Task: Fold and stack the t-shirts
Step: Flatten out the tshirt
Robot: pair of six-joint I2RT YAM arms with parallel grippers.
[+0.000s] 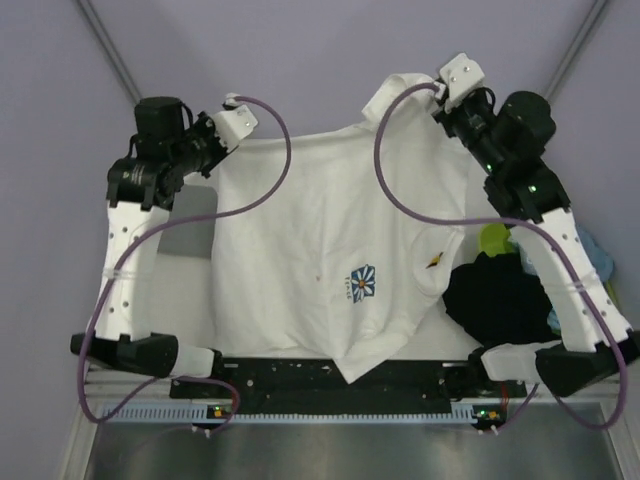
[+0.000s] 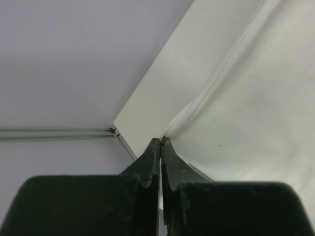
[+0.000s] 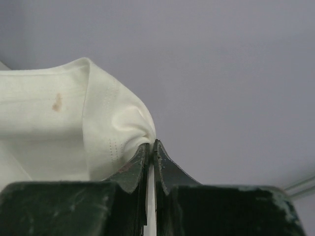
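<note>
A white t-shirt [image 1: 340, 240] with a blue flower print [image 1: 362, 282] and dark lettering is held up over the table, its lower edge hanging over the near edge. My left gripper [image 1: 228, 108] is shut on its far left corner, and the white cloth [image 2: 246, 113] shows pinched at the tips in the left wrist view. My right gripper [image 1: 445, 92] is shut on the far right edge, with bunched white cloth [image 3: 98, 132] at the tips. A black t-shirt [image 1: 495, 295] is heaped at the right. A light blue one [image 1: 597, 255] peeks from behind the right arm.
A grey cloth [image 1: 185, 238] lies under the white shirt's left side. A lime-green tray [image 1: 493, 238] shows partly behind the black heap. Purple cables [image 1: 400, 180] arc over the shirt. A black rail [image 1: 330, 375] runs along the near table edge.
</note>
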